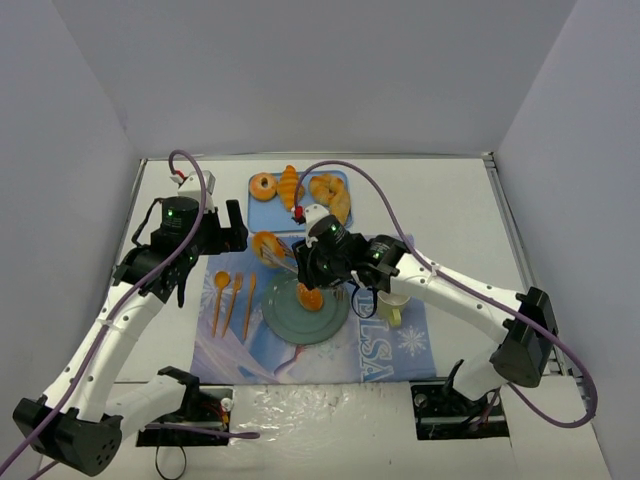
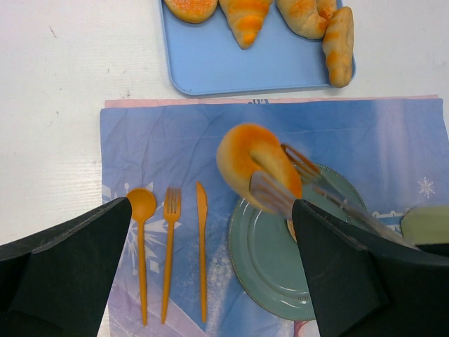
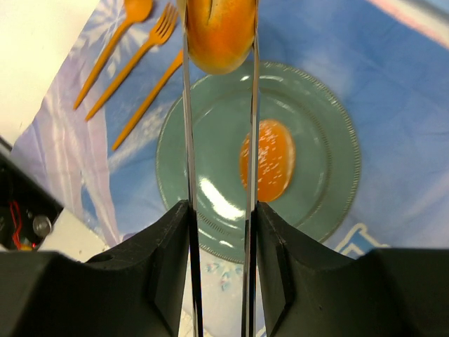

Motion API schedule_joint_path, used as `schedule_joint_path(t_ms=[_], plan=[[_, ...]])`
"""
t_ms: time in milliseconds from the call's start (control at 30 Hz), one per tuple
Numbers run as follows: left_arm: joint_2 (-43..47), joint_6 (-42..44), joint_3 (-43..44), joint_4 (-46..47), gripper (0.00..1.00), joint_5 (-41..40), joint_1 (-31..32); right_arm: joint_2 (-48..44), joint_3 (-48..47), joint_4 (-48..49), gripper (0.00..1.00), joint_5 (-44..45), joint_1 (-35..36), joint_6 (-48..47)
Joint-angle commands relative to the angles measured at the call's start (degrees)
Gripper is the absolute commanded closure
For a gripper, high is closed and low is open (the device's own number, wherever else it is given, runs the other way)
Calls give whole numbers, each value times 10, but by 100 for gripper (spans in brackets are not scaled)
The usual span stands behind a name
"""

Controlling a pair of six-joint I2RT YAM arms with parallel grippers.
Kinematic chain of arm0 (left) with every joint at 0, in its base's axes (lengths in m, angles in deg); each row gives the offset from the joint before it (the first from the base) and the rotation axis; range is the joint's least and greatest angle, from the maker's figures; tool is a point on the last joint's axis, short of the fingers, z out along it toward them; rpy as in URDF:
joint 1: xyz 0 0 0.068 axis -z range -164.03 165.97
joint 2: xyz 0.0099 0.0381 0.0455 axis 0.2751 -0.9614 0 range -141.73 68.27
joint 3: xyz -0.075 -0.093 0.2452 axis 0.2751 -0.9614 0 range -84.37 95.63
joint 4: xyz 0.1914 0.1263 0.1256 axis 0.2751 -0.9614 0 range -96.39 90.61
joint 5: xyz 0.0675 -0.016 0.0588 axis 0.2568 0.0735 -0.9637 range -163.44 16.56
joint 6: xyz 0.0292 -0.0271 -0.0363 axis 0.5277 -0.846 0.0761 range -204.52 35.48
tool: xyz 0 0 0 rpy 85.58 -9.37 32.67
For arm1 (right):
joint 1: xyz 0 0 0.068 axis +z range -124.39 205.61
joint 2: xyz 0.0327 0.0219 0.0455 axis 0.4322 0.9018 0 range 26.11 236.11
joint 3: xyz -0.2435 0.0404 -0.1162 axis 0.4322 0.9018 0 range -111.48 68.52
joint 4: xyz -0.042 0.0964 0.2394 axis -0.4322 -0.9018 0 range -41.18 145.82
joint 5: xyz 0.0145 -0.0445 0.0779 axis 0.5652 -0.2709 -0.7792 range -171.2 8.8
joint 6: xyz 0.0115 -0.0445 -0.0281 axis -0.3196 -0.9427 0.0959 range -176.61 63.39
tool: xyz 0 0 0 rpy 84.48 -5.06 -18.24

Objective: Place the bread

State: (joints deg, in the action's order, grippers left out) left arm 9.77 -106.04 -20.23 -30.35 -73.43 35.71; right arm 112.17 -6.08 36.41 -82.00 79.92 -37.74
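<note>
both arms [image 1: 455,293] white w/ black joints [image 1: 522,345] & bases [image 1: 455,408]; purple cables [image 1: 380,190]; red led [image 1: 172,212] nr wrists.

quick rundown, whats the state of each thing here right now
right hand, shut on tongs
tongs, pinching the bun
bun, gripped, not on the plate
left hand, open, empty
plate, holds one bread piece
tray, four breads on it
spoon, fork, knife, lying side by side on the mat
</note>
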Motion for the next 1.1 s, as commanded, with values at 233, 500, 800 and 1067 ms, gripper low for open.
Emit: schedule_joint_path(t_ms=[233, 500, 800, 1067], plan=[[2, 2, 9, 31, 3, 0, -1, -58, 88, 43, 80, -16, 76, 27], [1, 2, 8, 31, 3, 0, -1, -82, 118, 36, 78, -3, 105, 44], [1, 2, 9, 31, 3, 0, -2, -100, 145, 24, 74, 6, 120, 57], [1, 2, 8, 31, 3, 0, -1, -97, 151, 13, 72, 40, 122, 63]])
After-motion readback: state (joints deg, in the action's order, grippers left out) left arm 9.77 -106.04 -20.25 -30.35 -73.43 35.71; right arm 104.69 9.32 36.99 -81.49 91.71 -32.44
